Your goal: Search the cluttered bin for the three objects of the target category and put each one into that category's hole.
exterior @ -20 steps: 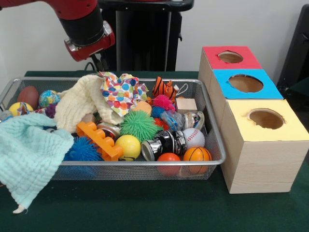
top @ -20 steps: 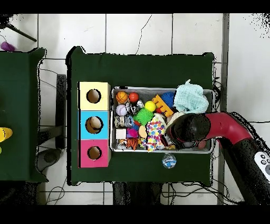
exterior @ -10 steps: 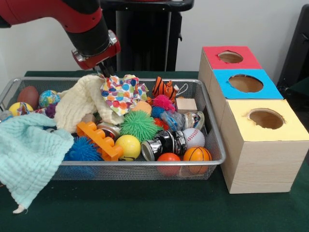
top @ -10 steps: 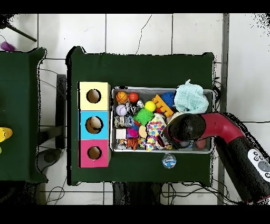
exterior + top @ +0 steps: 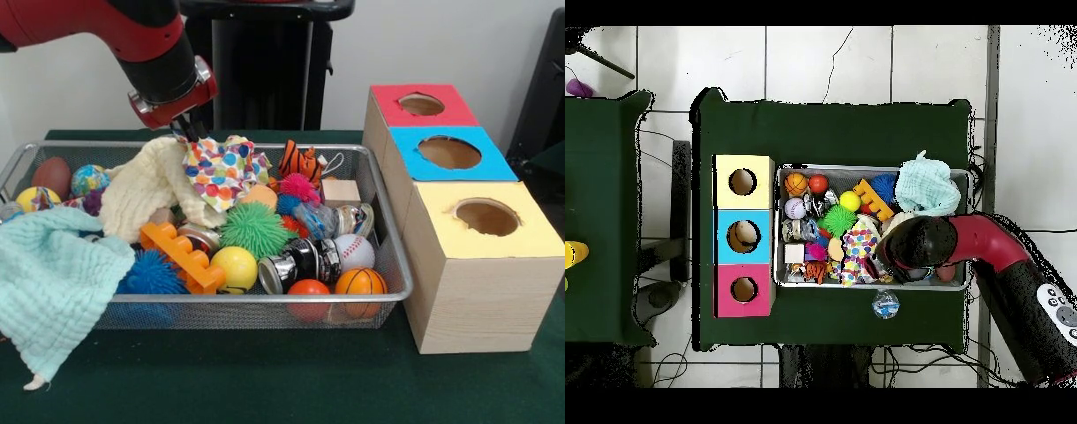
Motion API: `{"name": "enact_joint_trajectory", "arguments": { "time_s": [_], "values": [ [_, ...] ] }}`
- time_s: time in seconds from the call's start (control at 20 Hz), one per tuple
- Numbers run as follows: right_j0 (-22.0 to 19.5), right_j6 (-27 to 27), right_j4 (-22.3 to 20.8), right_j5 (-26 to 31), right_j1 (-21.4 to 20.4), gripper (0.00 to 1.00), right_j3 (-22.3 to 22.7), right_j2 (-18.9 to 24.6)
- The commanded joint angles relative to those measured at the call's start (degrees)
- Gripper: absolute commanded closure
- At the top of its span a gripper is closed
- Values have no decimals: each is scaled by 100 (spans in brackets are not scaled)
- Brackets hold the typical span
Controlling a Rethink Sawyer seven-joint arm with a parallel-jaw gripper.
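Green on the tabletop (image 5: 265,380), carrying everything. Reaching down from above with the red and black arm (image 5: 132,26), ending over the far left part of the load.

Holding the clutter together in a wire-mesh bin (image 5: 265,299), probably keeping the balls from rolling off. Standing just beside its right end with 3 wooden boxes in a row, the yellow box (image 5: 494,291), the blue box (image 5: 402,146) and the red box (image 5: 388,102), each turning 1 round hole upward, likely for easy drops from above.

Draping a teal cloth (image 5: 53,283) over the near left corner, half spilling outside the rim. Heaping a cream cloth (image 5: 150,185) at the middle left, hiding whatever is lying beneath. Bunching a polka-dot cloth (image 5: 221,168) against it near the far wall.

Touching the top edge of that polka-dot cloth with the gripper (image 5: 190,132); not managing to tell whether spread or pinching, being dark and small against the fabric. Guessing, with 3 cloths in the bin and the gripper placed so, at cloths being the target category, and at a grasp on the polka-dot cloth being the step in hand; none looking delivered yet.

Crowding the right half with a green spiky ball (image 5: 254,228), a baseball (image 5: 355,250) and a basketball (image 5: 360,283).
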Motion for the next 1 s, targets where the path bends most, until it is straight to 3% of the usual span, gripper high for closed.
{"name": "enact_joint_trajectory", "arguments": {
  "time_s": [0.05, 0.7, 1.0],
  "values": [
    [-51, -1683, -225, 306, -133, 100, -323, 1],
    [2, -1852, 296, 1098, -441, 100, -727, 249],
    [1, -2158, 217, 1410, -36, 100, -1188, 151]
  ]
}}
